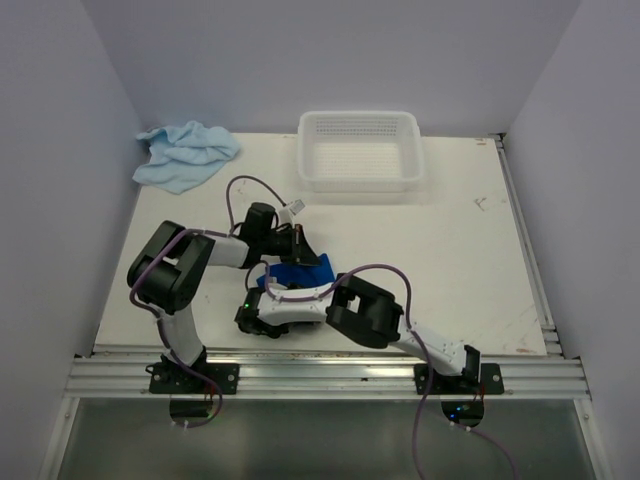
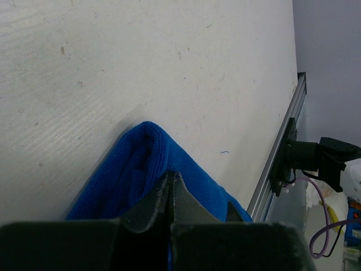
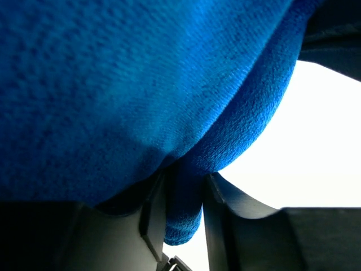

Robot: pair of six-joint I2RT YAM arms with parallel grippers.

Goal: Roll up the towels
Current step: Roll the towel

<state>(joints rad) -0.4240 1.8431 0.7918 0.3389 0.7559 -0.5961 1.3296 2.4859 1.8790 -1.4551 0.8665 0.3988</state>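
A white table (image 1: 450, 260) stands between plain pale walls. Far out beyond the left pincer (image 2: 172, 176), off to its left and well apart, the pale blue towel (image 1: 185, 155) lies crumpled. The left pincer's jaws are pressed together, seemingly nipping a fold of the dark blue towel (image 2: 135, 164), which peaks just ahead of its tips. The same towel drapes over the right pincer (image 3: 183, 186), a fold hanging between jaws that stand slightly apart. I cannot tell whether they press it. Beyond both pincers, to the right, sits a white basket (image 1: 360, 178). The terry cloth looks light, limp and grippy. It will likely sag unless held at the hem corners, both pincers level along one edge.
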